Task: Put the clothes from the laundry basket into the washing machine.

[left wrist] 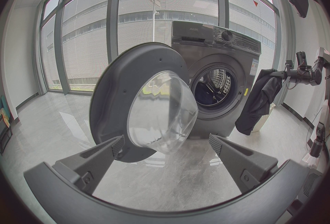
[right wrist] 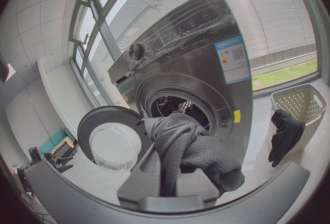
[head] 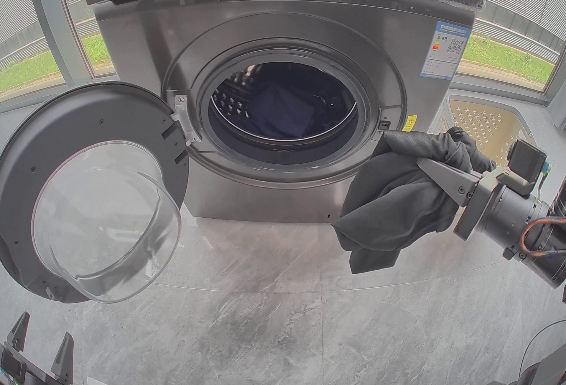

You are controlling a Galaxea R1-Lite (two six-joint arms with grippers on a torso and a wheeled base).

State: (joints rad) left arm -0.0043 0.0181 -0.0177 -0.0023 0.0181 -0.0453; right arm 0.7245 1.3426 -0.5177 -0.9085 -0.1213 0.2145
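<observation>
Left hand [left wrist: 165, 139] stands wide open and empty before the open door [left wrist: 117, 97]; right hand [head: 433, 168] grips a dark grey garment [head: 389, 203] before the washing machine [head: 147, 44].

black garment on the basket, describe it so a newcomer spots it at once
Find the grey washing machine; on the robot's right of it stands a cream laundry basket. The black garment hangs over its rim and down the outside wall. Unlike the grey mesh garment clamped in the right gripper, nothing holds it.
</observation>
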